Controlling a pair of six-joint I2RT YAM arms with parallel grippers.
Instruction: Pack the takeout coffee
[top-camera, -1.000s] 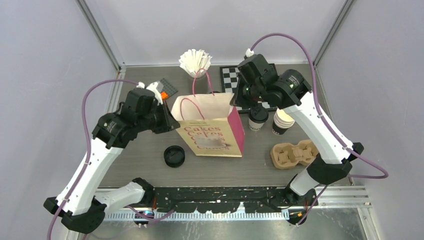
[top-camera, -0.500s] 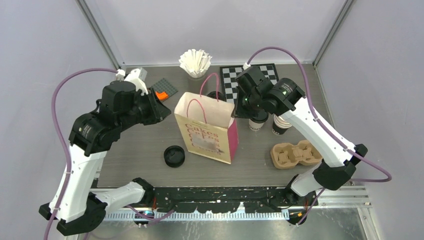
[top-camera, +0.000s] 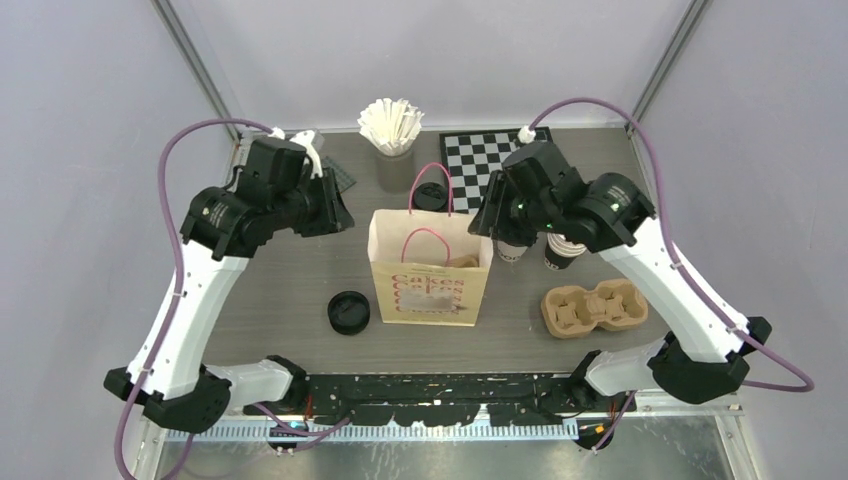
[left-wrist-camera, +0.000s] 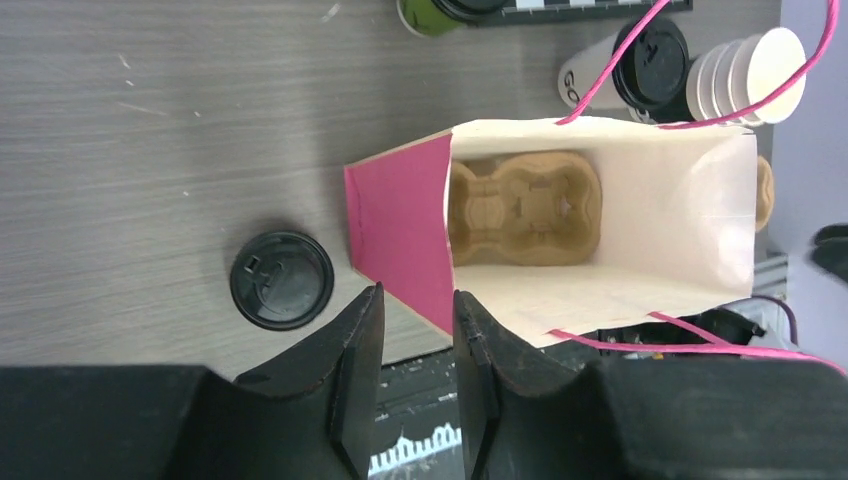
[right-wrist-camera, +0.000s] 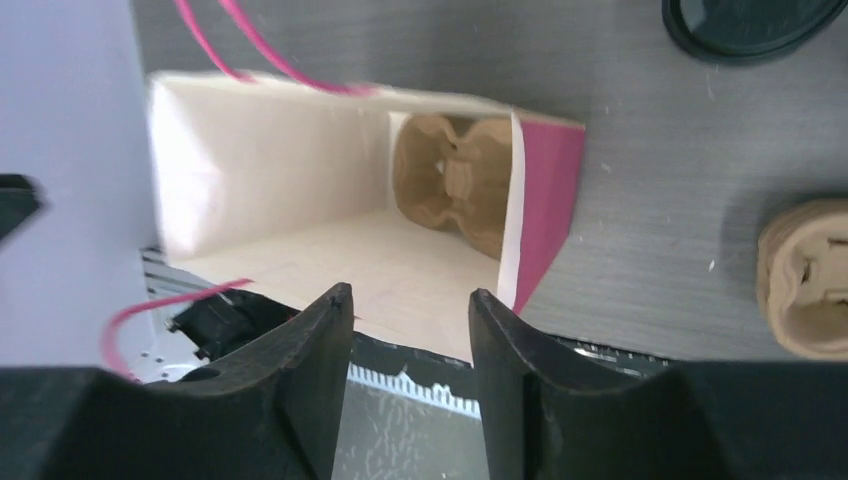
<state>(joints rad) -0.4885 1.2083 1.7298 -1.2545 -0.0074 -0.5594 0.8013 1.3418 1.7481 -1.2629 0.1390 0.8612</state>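
The cream paper bag (top-camera: 430, 268) with pink handles stands open mid-table, a brown pulp carrier (left-wrist-camera: 525, 208) lying on its bottom. One takeout coffee cup (left-wrist-camera: 650, 75) with a black lid stands just behind the bag's right end, half hidden under my right arm in the top view. A second lidded cup (top-camera: 430, 197), green-walled, stands behind the bag. My left gripper (left-wrist-camera: 415, 297) hovers open off the bag's pink left end, holding nothing. My right gripper (right-wrist-camera: 410, 292) hangs open over the bag's right end, also holding nothing.
A stack of lidless cups (top-camera: 565, 250) stands right of the lidded cup. A second pulp carrier (top-camera: 590, 308) lies at the right front. A loose black lid (top-camera: 349, 312) lies left of the bag. A holder of white sticks (top-camera: 391, 125) and a chessboard (top-camera: 480, 160) are at the back.
Both grippers were shut on the bag's ends and have opened and let go. The bag swung round to stand square. Both arms drew back a little.
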